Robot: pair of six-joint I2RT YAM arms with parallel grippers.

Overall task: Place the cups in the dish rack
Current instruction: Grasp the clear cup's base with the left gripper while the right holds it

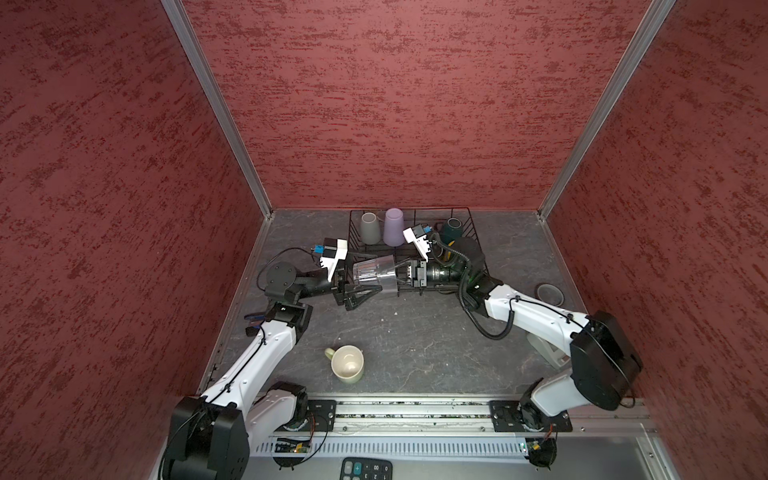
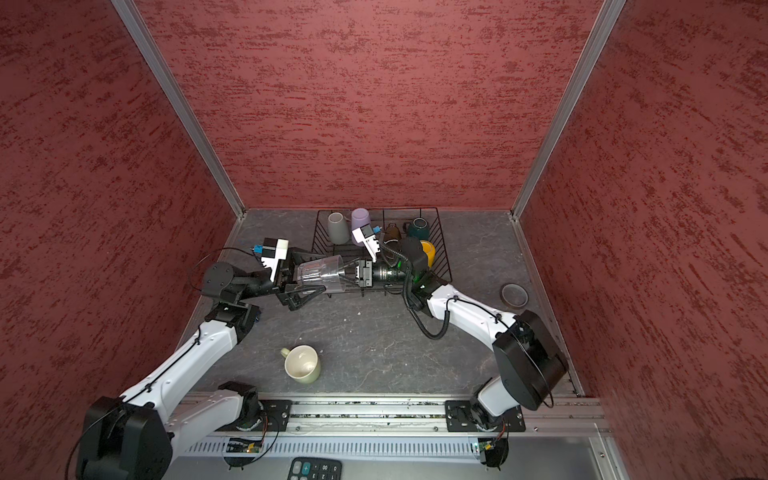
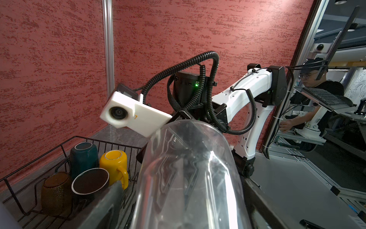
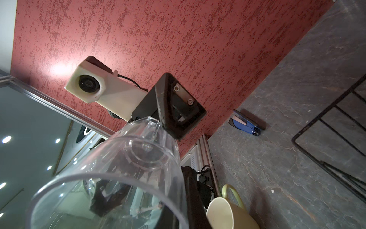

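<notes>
**A:** What is at the centre of the scene?

**B:** A clear glass, lying on its side in the air. In both top views it overlaps the near left corner of the dish rack. The rack is a black wire basket against the far edge of the table, slightly right of the middle.

**A:** What has hold of the glass?

**B:** The right gripper is pressed together on the glass wall at the mouth, with one finger inside and one outside. The left gripper is spread wide on either side of the base. In the left wrist view a gap shows between one finger and the glass.

**A:** What is in the rack?

**B:** A grey cup and a lilac tumbler stand side by side at its far left. A teal mug, a brown mug, a yellow mug and a black mug are grouped in its right part. From above, the right arm partly hides them.

**A:** Is anything on the table itself?

**B:** A pale-green mug stands upright, mouth up, near the front edge and left of the middle. A blue stapler lies by the left edge.
</notes>
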